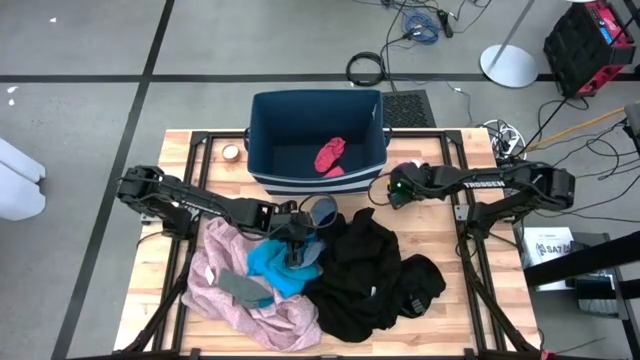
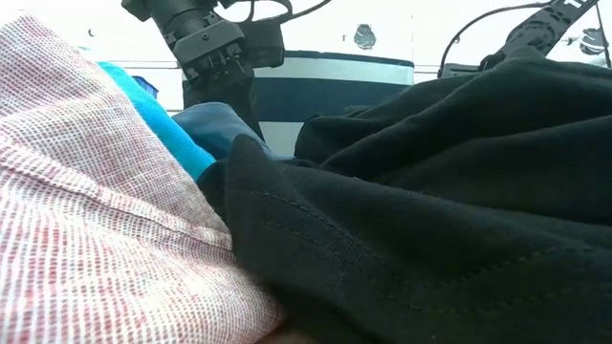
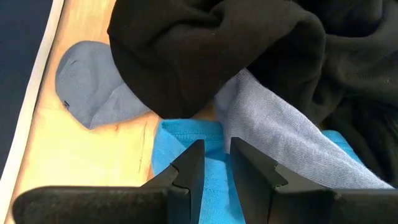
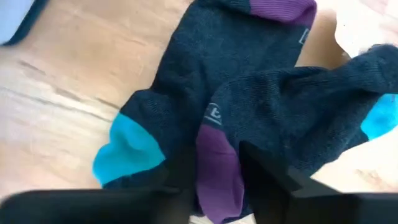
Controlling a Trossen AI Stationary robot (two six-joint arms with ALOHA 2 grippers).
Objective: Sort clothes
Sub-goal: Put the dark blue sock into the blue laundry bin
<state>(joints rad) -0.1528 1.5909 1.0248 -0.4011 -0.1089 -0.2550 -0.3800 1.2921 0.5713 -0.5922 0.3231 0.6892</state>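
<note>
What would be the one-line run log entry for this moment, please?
left end effector: nearly shut over teal piece | right end effector: on dark socks | bin: holds pinkish-red piece

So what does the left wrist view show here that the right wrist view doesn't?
Only the left wrist view shows the left gripper, its fingers nearly closed over the teal piece, with a grey-blue piece and a black garment beyond.

Only the right wrist view shows the dark socks with teal and purple toes and heels, lying under the right gripper, which seems to pinch a purple part.

Both show bare wooden table, and each arm's own dark fingers at the bottom.
</note>
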